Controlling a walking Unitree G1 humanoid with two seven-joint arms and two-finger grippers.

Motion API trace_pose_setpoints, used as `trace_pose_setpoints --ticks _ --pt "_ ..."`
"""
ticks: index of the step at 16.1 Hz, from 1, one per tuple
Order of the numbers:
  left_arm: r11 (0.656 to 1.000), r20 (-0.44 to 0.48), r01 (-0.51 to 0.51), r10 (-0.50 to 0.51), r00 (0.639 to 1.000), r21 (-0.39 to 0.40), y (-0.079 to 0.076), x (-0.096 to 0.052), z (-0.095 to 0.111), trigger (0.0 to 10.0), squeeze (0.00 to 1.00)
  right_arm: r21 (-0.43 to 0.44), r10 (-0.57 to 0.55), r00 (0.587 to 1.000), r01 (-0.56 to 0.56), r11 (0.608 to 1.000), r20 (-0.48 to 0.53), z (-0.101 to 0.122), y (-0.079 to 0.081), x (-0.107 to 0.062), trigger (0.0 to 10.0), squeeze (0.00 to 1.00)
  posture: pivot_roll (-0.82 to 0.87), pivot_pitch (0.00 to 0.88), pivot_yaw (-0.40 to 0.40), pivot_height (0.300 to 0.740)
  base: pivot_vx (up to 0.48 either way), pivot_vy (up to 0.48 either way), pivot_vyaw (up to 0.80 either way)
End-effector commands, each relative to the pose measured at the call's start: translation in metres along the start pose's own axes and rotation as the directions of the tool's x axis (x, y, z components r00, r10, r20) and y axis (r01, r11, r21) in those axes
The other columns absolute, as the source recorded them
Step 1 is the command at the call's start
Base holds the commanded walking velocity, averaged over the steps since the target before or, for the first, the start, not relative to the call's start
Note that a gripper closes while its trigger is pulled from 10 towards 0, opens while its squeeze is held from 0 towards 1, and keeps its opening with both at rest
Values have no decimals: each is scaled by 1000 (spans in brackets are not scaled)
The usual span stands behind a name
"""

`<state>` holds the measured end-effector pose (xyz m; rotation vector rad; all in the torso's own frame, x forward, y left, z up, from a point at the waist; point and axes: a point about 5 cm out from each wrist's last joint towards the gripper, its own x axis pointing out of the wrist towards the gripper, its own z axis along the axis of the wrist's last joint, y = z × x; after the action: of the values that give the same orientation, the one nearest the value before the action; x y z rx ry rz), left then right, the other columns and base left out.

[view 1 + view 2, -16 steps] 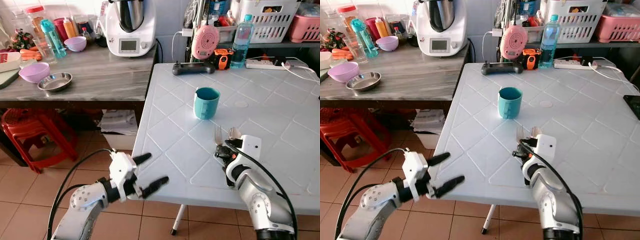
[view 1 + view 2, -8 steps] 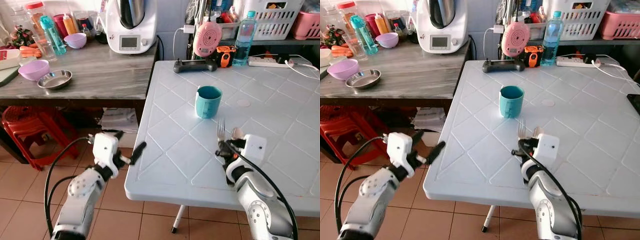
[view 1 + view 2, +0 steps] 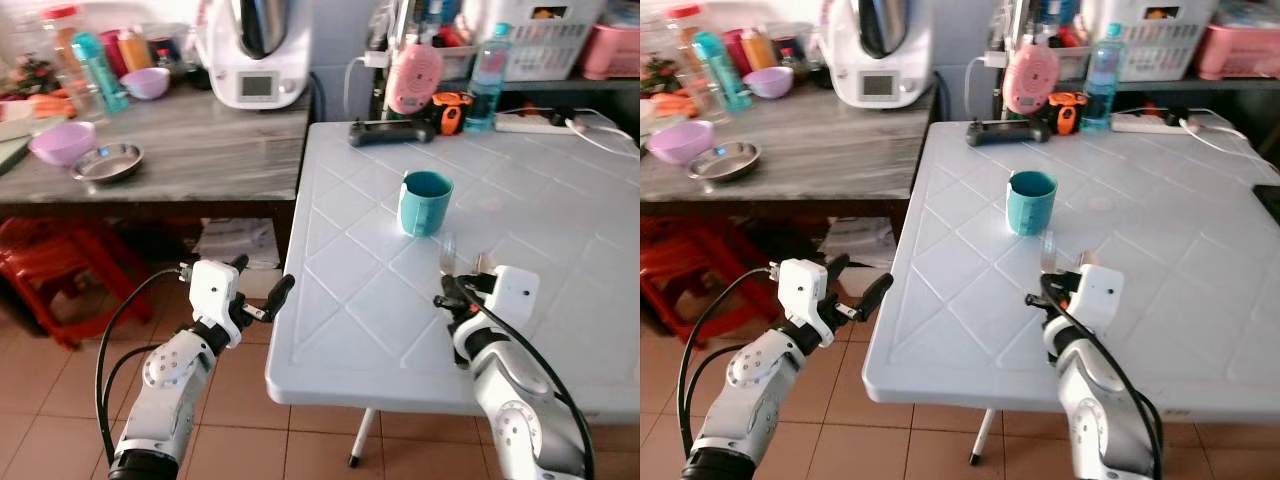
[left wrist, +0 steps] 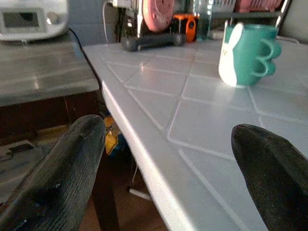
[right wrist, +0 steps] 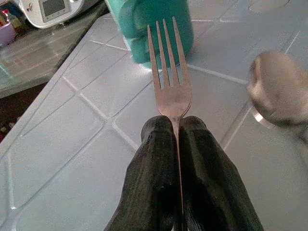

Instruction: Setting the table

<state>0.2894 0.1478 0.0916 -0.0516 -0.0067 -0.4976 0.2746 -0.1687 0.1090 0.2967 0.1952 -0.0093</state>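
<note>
Holding: the right gripper (image 5: 175,126) has its two black fingers (image 5: 151,183) pressed together on the neck of a fork (image 5: 168,72), tines pointing toward the cup.
Right gripper position: over the near part of the white table (image 3: 560,215), a little nearer the robot than the cup.
Fork: metal, four tines, raised above the tabletop; tips close to the base of the cup in the right wrist view.
Spoon (image 5: 279,91): just beside the fork; blurred, not gripped.
Cup (image 3: 424,203): teal, upright on the table, well apart from the table edge.
Left gripper (image 3: 258,292): off the table's left edge, beside the corner, above the tiled floor (image 3: 60,410); fingers (image 4: 67,168) spread apart, grasping nothing.
Counter (image 3: 200,150): grey, left of the table, carrying a purple bowl (image 3: 63,143) and a metal dish (image 3: 108,161).
Far table edge: black controller (image 3: 388,132), pink round device (image 3: 415,78), water bottle (image 3: 484,75).
</note>
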Motion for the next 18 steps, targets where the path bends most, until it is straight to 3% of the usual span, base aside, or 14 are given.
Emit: trace_pose_setpoints --ticks 1,15,18 --pt "1000 7 1 -2 1000 15 3 0 2 10000 0 -1 11 999 -11 1000 37 8 2 -1 10000 0 -8 0 73 740 0 446 0" --pt "1000 15 10 -10 1000 21 -1 5 1 10000 0 -24 32 996 -30 999 78 12 5 1 10000 0 -4 0 76 740 0 466 0" --pt "1000 11 9 -9 1000 22 -3 4 -1 10000 0 -19 31 995 -29 999 91 13 5 0 10000 0 -7 0 75 740 0 480 571"
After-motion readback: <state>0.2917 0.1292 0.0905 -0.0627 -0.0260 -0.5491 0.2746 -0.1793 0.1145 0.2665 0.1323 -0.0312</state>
